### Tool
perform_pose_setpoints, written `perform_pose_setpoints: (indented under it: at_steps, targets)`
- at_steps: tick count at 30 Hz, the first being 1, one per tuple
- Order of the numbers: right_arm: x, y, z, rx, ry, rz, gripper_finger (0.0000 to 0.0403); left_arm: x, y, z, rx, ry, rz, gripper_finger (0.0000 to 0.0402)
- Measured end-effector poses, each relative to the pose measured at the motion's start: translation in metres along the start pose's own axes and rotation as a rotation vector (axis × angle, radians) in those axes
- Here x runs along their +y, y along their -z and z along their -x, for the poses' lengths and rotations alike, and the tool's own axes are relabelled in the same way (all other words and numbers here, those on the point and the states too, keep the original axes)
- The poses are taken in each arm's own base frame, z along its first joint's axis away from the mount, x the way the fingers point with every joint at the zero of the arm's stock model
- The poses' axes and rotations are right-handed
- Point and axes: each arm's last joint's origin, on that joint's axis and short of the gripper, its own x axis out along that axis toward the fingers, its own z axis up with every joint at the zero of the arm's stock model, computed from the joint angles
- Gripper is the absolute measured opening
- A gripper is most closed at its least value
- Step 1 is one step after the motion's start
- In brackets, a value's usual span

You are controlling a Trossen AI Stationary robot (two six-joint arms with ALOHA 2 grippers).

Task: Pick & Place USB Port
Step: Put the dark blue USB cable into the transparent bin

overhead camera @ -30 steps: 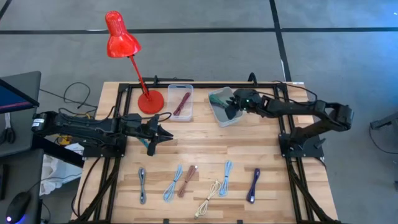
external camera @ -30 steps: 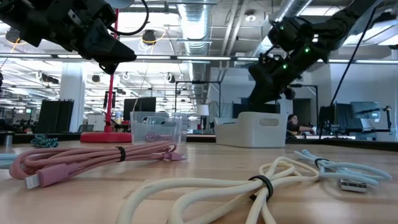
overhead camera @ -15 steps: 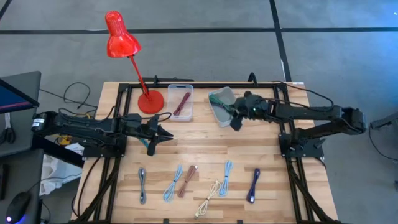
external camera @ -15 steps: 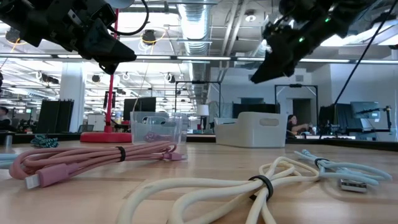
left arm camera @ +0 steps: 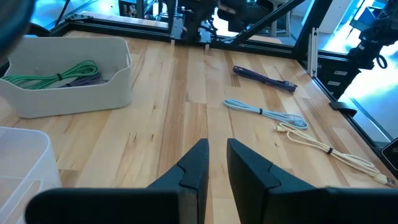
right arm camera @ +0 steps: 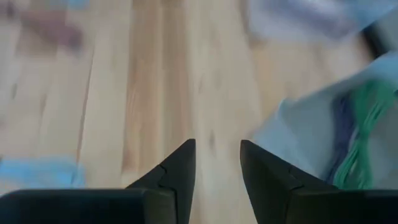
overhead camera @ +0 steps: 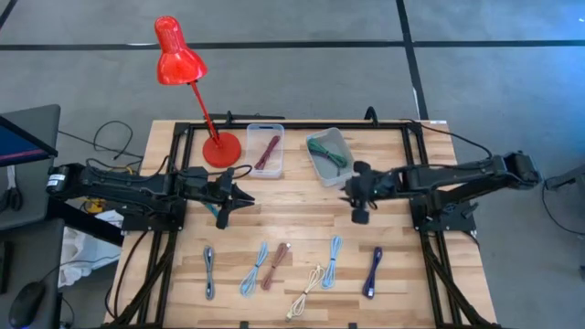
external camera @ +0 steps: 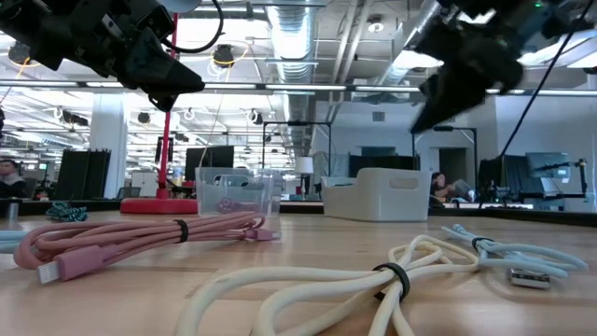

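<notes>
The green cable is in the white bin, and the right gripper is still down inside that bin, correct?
Not quite. The green cable does lie in the white bin, but the right gripper is not inside it. The high view shows it over bare table on the near side of the bin, empty, with its fingers apart.

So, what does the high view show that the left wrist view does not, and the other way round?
Only the high view shows the red desk lamp, the red cable in the clear plastic bin and both whole arms. Only the left wrist view shows the left gripper close up, its fingers a narrow gap apart. Both show the white bin holding a green cable, the purple cable and the wooden table.
</notes>
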Motion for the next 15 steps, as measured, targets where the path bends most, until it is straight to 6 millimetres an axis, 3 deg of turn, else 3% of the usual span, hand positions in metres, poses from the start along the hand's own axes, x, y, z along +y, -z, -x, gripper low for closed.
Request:
perform_pose_setpoints:
  at_steps: [8,15]
  targets:
    - [0.017,0.01,0.005,0.094,-0.072,0.014,0.0118,0.0,0.0,0.0,0.0,0.0,0.0,0.0057]
    - [0.03,0.028,0.014,0.286,-0.217,-0.033,0.0118,0.0,0.0,0.0,0.0,0.0,0.0,0.0057]
